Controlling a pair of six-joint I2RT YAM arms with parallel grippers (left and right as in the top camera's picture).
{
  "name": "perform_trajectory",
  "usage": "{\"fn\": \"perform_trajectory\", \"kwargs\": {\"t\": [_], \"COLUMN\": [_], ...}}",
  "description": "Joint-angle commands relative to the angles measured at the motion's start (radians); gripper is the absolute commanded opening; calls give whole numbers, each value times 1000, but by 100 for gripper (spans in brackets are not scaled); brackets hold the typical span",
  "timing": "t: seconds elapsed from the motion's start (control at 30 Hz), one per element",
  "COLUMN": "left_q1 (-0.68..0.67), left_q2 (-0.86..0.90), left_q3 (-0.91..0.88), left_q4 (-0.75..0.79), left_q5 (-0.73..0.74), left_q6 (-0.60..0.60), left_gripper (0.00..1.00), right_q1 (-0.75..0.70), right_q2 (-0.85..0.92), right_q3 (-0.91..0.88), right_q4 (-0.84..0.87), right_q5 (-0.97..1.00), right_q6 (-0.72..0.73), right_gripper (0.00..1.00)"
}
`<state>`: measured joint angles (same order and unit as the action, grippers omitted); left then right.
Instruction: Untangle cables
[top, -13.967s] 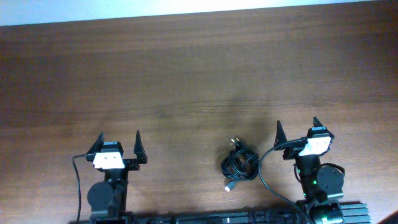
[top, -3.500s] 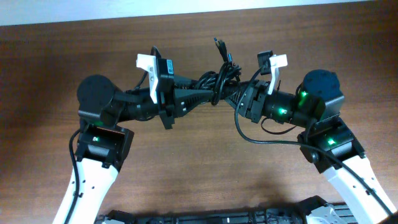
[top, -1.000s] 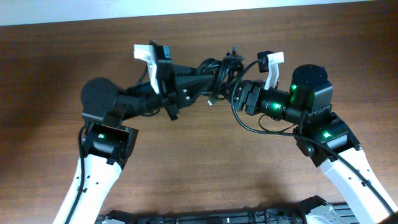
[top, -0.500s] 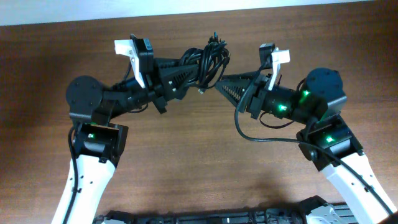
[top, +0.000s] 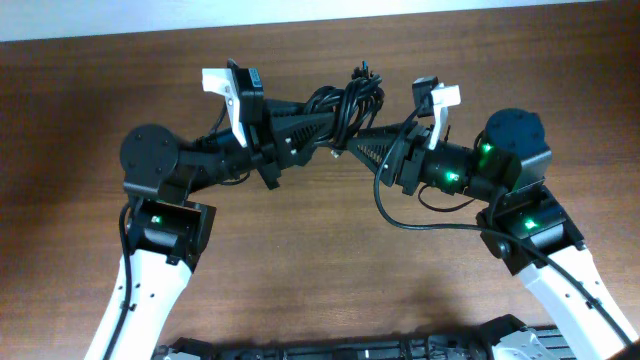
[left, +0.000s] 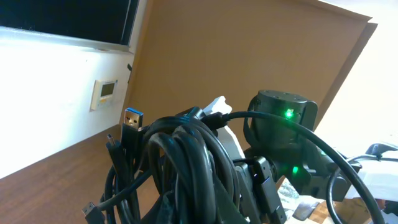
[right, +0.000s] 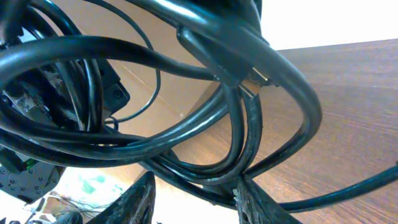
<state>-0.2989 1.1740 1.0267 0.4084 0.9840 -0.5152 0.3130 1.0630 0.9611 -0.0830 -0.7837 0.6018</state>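
Observation:
The cables (top: 350, 98) are a bunch of black loops held up above the wooden table (top: 300, 260), between my two arms. My left gripper (top: 335, 118) reaches in from the left and is shut on the bundle. In the left wrist view the cables (left: 186, 168) hide the jaws, and a silver USB plug (left: 132, 118) sticks up. My right gripper (top: 350, 146) points left, its tips just under the bundle. In the right wrist view its fingers (right: 140, 202) stand apart, with cable loops (right: 242, 56) hanging over and across the gap, unclamped.
The right arm's own thick black cord (top: 395, 215) loops below its wrist. A black ridged strip (top: 350, 350) runs along the table's front edge. The table's far edge (top: 300, 22) lies well behind the bundle.
The left gripper and the bundle have shifted right and a little down, toward the right gripper's tips. The right arm has hardly moved in the last half second.

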Motion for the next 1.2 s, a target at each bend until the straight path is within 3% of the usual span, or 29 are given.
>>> {"fn": "perform_trajectory", "kwargs": {"t": [0.0,0.4,0.43,0.47,0.5,0.63,0.73,0.87,1.17], "left_q1": [-1,-56,-69,-86,-87,-75,-41,-37,-37], "left_q2": [-21,-21,-21,-21,-21,-21,-21,-21,-21], "left_q3": [25,25,25,25,25,25,25,25,25], "left_q4": [10,10,10,10,10,10,-150,-363,-377], "left_q5": [24,49,49,48,42,-16,-214,-579,-844], "left_q6": [-23,-53,-53,-52,-52,-48,76,76,34], "left_gripper": [0,0,0,0,0,0,0,0,0], "right_q1": [-1,-1,-1,-1,0,0,0,1,1], "right_q2": [-10,-8,-8,-8,-8,-8,-8,-8,-10], "right_q3": [6,6,6,6,6,6,6,6,6], "right_q4": [0,5,5,5,3,-42,-76,-133,-180], "right_q5": [18,64,63,63,60,48,-44,-139,-154], "right_q6": [-11,-50,-72,-74,-74,-74,-75,-74,-74], "right_gripper": [41,41,37,16,4,4,4,4,4]}}
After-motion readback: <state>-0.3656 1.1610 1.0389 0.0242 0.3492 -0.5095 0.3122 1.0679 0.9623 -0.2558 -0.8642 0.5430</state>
